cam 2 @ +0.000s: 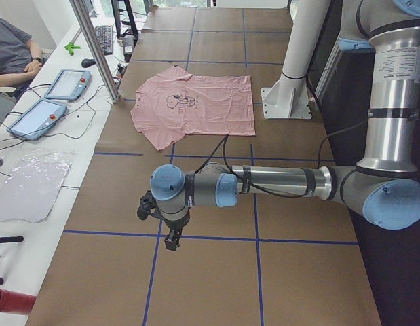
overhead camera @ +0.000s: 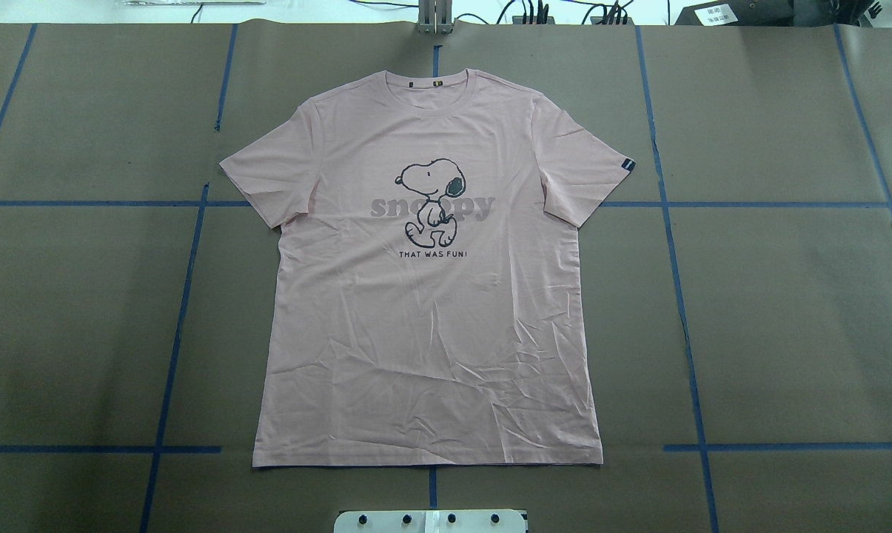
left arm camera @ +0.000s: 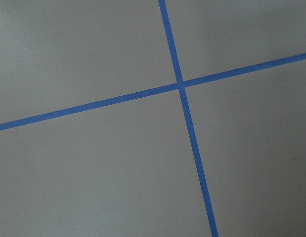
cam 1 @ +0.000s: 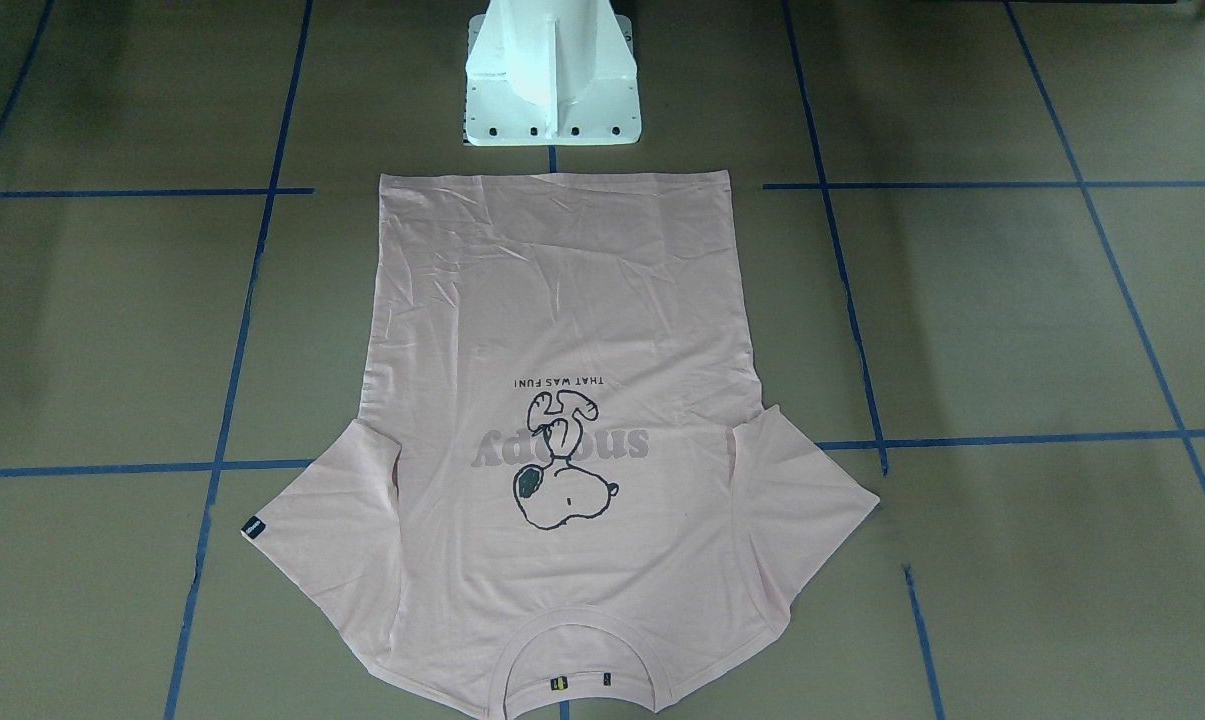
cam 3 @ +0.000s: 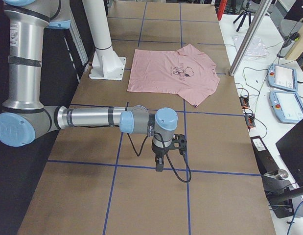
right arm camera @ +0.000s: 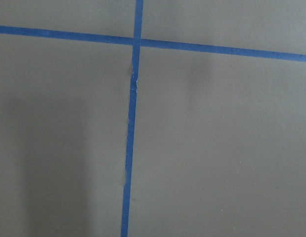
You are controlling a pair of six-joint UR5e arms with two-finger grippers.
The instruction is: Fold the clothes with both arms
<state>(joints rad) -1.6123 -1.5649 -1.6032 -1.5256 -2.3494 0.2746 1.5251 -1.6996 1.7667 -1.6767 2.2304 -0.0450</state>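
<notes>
The pale pink T-shirt [overhead camera: 431, 281] lies flat and spread out, print side up, with the cartoon dog [overhead camera: 431, 203] showing. Its collar is at the far edge and its hem is near the robot's base. It also shows in the front-facing view [cam 1: 562, 420], the left view [cam 2: 196, 105] and the right view [cam 3: 173, 73]. My left gripper [cam 2: 171, 241] hangs above bare table far to the shirt's left. My right gripper [cam 3: 159, 165] hangs above bare table far to its right. Both show only in side views, so I cannot tell if they are open or shut.
Brown table cover [overhead camera: 786, 311] carries a grid of blue tape lines [overhead camera: 682, 311]. The white pedestal base [cam 1: 552, 75] stands just behind the hem. Tablets [cam 2: 50, 102] and cables lie along the operators' side, where a person [cam 2: 13, 51] sits. The wrist views show only tape crossings [left arm camera: 180, 85].
</notes>
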